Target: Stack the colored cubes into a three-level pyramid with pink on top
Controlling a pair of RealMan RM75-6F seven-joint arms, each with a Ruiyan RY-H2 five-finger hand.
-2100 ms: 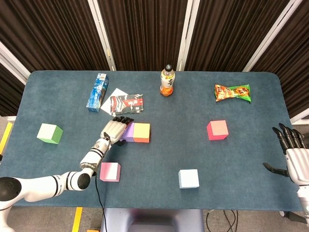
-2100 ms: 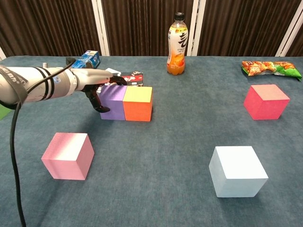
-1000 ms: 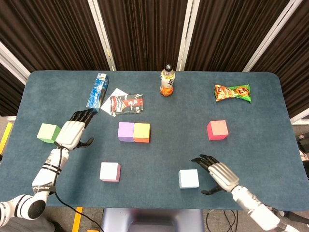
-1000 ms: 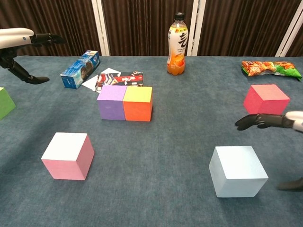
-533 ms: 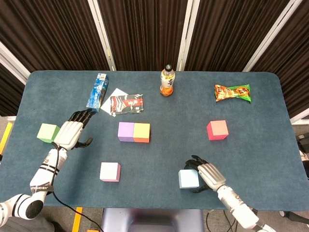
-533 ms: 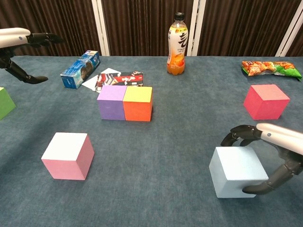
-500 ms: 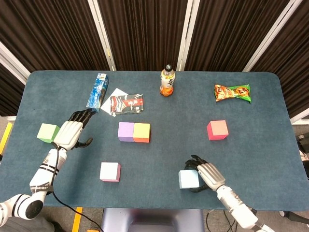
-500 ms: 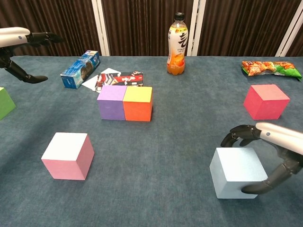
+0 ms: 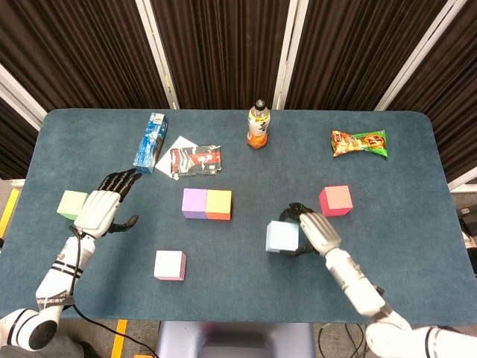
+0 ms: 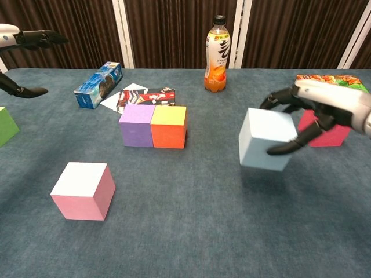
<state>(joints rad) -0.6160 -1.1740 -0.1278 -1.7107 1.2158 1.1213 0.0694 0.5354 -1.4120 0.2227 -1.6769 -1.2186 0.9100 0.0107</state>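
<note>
My right hand [image 9: 313,230] [image 10: 307,107] grips the light blue cube [image 9: 282,238] [image 10: 265,140] and holds it above the table, right of the orange cube. The purple cube [image 9: 194,203] [image 10: 137,125] and the orange cube [image 9: 218,204] [image 10: 169,127] sit side by side, touching. A pink cube [image 9: 170,265] [image 10: 83,190] lies near the front left. The red cube [image 9: 336,200] [image 10: 334,135] stands at the right, partly behind my right hand in the chest view. The green cube [image 9: 71,204] [image 10: 5,125] sits at the far left. My left hand [image 9: 104,206] [image 10: 23,40] hovers open beside the green cube.
An orange drink bottle [image 9: 258,124] [image 10: 217,53] stands at the back centre. A blue box [image 9: 150,141] [image 10: 98,76] and a flat packet on white paper [image 9: 195,159] [image 10: 145,96] lie back left. A snack bag [image 9: 359,142] [image 10: 330,82] lies back right.
My right hand has closed on the light blue cube, lifted it off the table and carried it toward the orange cube. My left hand drifted slightly further left.
</note>
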